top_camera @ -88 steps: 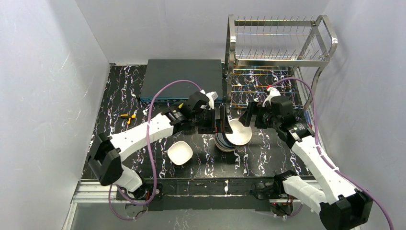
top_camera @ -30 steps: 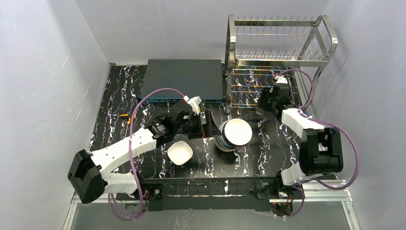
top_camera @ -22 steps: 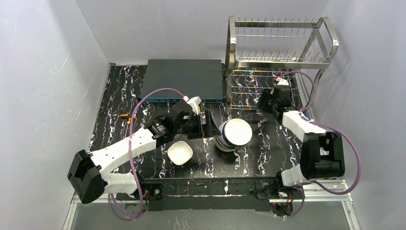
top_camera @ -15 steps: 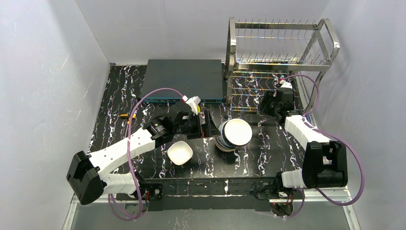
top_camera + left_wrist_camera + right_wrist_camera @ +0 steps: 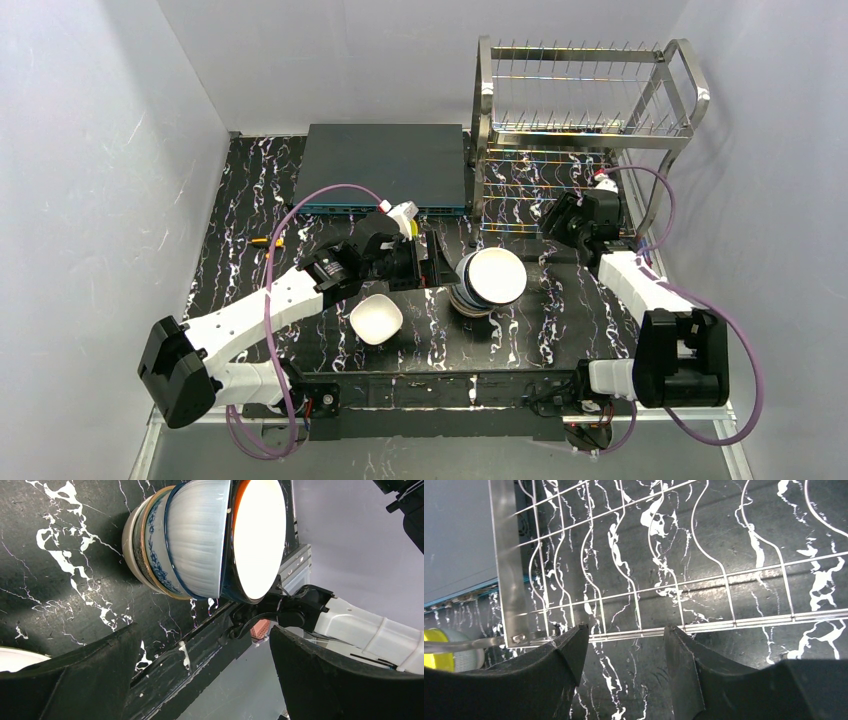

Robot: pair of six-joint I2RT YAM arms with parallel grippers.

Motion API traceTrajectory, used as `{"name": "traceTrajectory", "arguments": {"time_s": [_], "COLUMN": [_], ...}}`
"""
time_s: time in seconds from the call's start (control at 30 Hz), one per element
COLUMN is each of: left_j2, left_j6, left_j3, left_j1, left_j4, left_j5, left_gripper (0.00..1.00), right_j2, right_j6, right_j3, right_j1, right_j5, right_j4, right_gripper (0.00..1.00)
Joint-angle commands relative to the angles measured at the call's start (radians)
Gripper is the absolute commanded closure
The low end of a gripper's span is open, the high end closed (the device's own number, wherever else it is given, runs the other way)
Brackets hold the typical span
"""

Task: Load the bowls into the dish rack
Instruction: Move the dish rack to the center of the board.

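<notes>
Pick-up step imo: left gripper [image 5: 425, 262] wide open w/ the stack of bowls [image 5: 195, 545] right ahead of its jaws, right gripper [image 5: 625, 630] half open & empty by the dish rack [image 5: 484, 100] front edge, so next = left closes on the top bowl [image 5: 497, 275] rim w/o toppling the rest.

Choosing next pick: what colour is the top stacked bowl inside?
Top bowl: white inside, dark rim; clearest in left wrist view.

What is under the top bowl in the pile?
Other bowls, nested: a pale ribbed bowl, then a bowl with blue flowers, then a cream bowl lowest. Their insides are covered, so any bowl hidden within cannot be seen.
</notes>
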Motion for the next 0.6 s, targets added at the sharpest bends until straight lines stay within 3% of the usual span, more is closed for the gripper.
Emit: {"name": "traceTrajectory", "arguments": {"time_s": [0.0,0.37,0.57], "left_j2": [-0.035,-0.010,0.001], "left_j6": [0.020,0.027,0.030], "left_j3": [0.018,0.051,0.063], "left_j1": [0.002,0.002,0.003], "left_j4": [-0.028,-0.071,-0.071], "left_j5": [-0.007,0.003,0.001], "left_gripper": [0.02,0.02,0.02], "right_j2": [-0.004,-0.124,-0.231], "right_j6": [0.073,0.081,0.095], "right_j3": [-0.100,-0.144,-0.135], "right_j1": [0.002,0.003,0.002], "right_j5": [-0.098,-0.156,-0.100], "right_j4": [-0.301,-0.379,-0.360], "right_gripper": [0.34,0.33,0.19]}}
